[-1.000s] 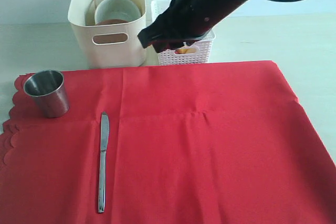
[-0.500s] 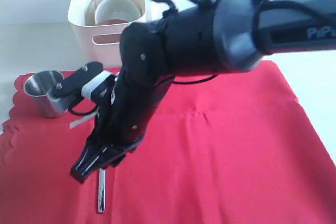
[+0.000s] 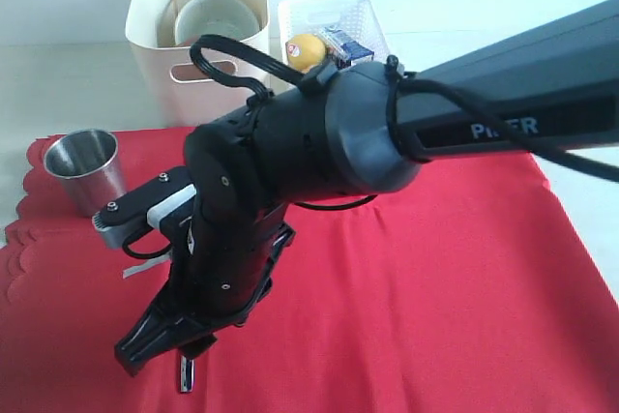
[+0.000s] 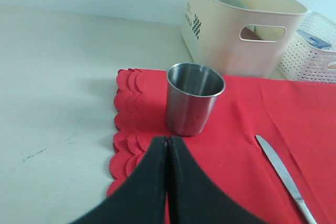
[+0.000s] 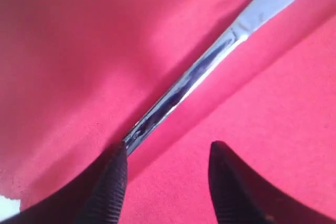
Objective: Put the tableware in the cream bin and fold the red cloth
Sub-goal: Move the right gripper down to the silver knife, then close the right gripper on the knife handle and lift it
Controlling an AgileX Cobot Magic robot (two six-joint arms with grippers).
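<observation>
The red cloth (image 3: 464, 268) lies spread flat over the table. On it my right gripper (image 3: 160, 350) stands open, low over the handle end of the metal knife (image 3: 184, 376). In the right wrist view the knife (image 5: 199, 72) ends right beside one fingertip (image 5: 118, 156), and bare cloth (image 5: 262, 119) shows between the jaws of the right gripper (image 5: 168, 153). The steel cup (image 3: 87, 171) stands upright at the cloth's left scalloped edge. My left gripper (image 4: 167, 141) is shut and empty high up, some way back from the cup (image 4: 194, 98). The cream bin (image 3: 155, 65) behind holds the pale bowl (image 3: 218, 21).
A white lattice basket (image 3: 368, 21) with a lemon (image 3: 308, 47) and a carton stands to the right of the bin. My right arm stretches across the middle of the cloth and hides most of the knife. The left wrist view shows the knife blade (image 4: 286, 174) and bare table (image 4: 58, 77).
My right arm swung from above the white basket down and left across the cloth, then dropped lower to the knife's handle end. The basket is now uncovered. Cup and knife have not moved.
</observation>
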